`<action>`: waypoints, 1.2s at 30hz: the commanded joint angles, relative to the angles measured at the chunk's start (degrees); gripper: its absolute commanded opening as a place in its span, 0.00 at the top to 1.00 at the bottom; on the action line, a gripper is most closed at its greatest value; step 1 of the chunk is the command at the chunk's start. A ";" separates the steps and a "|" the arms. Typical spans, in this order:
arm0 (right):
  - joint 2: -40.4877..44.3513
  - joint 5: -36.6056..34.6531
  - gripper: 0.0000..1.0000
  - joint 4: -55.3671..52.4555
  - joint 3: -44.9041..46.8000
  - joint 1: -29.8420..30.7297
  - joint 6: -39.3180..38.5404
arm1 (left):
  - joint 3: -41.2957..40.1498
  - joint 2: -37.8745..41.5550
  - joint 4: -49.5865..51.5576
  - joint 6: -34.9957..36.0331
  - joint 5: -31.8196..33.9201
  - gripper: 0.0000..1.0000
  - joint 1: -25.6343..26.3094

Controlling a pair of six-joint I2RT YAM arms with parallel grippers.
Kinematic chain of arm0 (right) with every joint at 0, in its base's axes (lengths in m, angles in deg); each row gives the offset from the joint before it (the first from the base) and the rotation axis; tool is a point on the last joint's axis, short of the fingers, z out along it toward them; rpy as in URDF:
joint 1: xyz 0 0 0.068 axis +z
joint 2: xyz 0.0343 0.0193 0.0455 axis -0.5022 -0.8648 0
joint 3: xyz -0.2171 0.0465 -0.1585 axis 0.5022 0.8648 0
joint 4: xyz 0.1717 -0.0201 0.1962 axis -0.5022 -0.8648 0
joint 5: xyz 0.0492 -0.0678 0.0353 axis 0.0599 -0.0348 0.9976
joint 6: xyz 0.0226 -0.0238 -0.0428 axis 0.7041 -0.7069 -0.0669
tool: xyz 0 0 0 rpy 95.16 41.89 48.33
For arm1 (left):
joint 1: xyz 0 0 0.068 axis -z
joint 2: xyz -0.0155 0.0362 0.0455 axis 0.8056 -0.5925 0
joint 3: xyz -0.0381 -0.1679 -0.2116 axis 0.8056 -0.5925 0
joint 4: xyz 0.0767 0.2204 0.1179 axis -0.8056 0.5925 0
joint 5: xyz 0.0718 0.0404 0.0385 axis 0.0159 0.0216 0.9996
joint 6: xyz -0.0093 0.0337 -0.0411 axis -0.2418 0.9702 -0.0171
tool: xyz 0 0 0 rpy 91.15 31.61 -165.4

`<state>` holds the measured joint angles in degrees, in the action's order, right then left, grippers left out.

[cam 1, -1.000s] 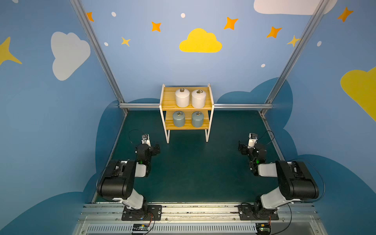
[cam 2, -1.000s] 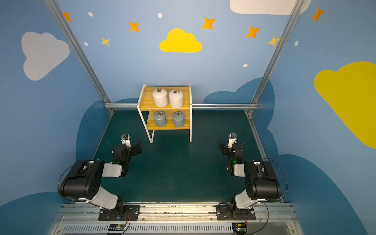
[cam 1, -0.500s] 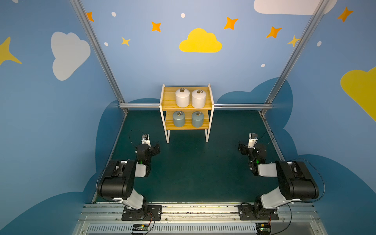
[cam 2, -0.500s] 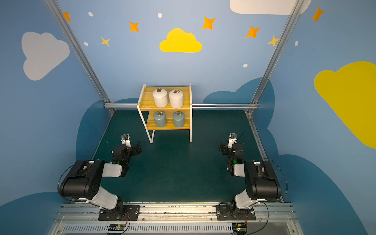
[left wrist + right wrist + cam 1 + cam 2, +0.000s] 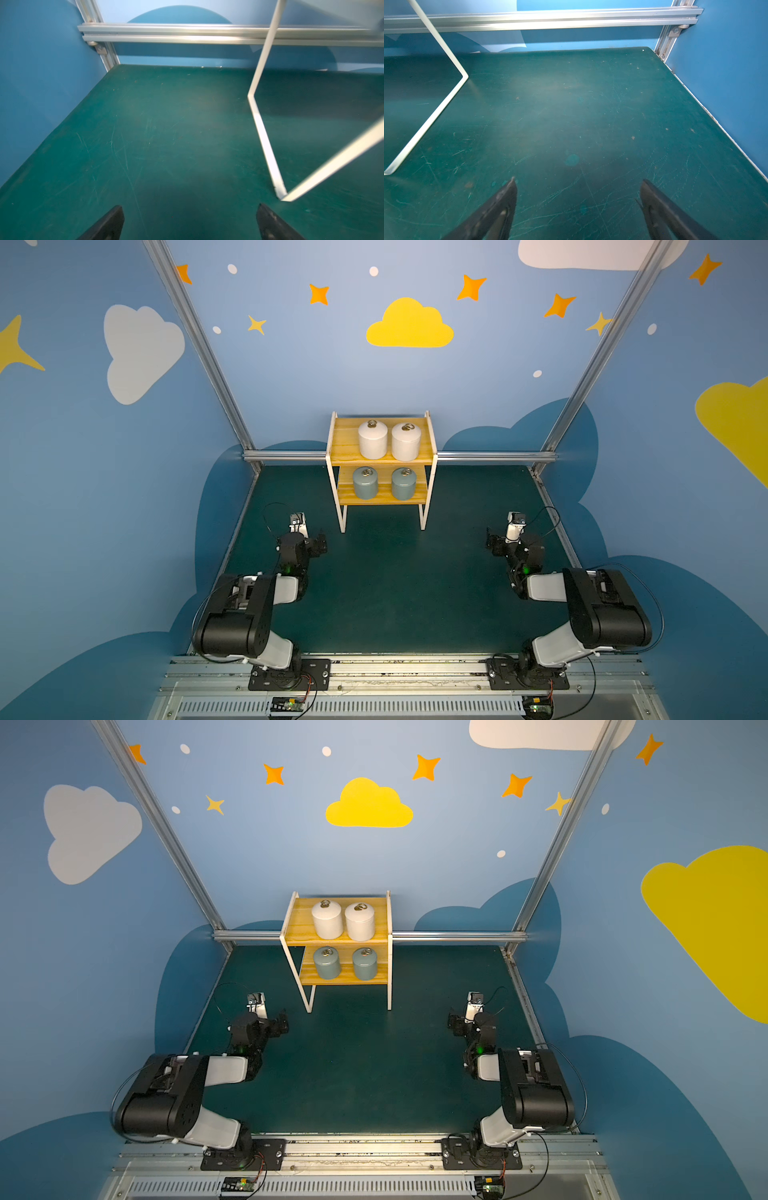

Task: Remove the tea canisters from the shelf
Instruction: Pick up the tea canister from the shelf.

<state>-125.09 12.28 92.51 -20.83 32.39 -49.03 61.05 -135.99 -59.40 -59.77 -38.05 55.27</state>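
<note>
Nothing had been removed. Two white tea canisters (image 5: pixel 372 439) stood on the top board of the shelf (image 5: pixel 345 443) at the far edge of the counter (image 5: pixel 395 580), and two grey-blue tea canisters (image 5: pixel 365 483) on the lower board. The left tool (image 5: pixel 189 209) and right tool (image 5: pixel 578 182) gaped empty, short of the shelf.

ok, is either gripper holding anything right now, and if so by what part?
Nothing is held. The left gripper and right gripper are both open over the mat, short of the shelf. All four tea canisters sit on it, untouched.
</note>
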 commanded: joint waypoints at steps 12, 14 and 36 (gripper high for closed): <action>24.97 20.22 0.06 -58.89 -29.04 8.47 2.34 | 13.66 34.76 45.60 -4.96 -21.37 0.00 8.82; 25.06 23.84 0.06 -62.31 -34.48 10.66 2.42 | 15.07 35.47 48.13 -5.60 -22.32 0.00 10.80; -0.81 37.39 0.06 -77.49 -81.15 20.13 -2.57 | 15.32 31.49 46.35 -9.33 -24.20 0.00 23.74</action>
<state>-124.26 47.73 17.91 -98.21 51.38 -50.39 76.06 -104.28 -11.86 -68.26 -61.70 78.42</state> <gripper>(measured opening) 0.941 0.999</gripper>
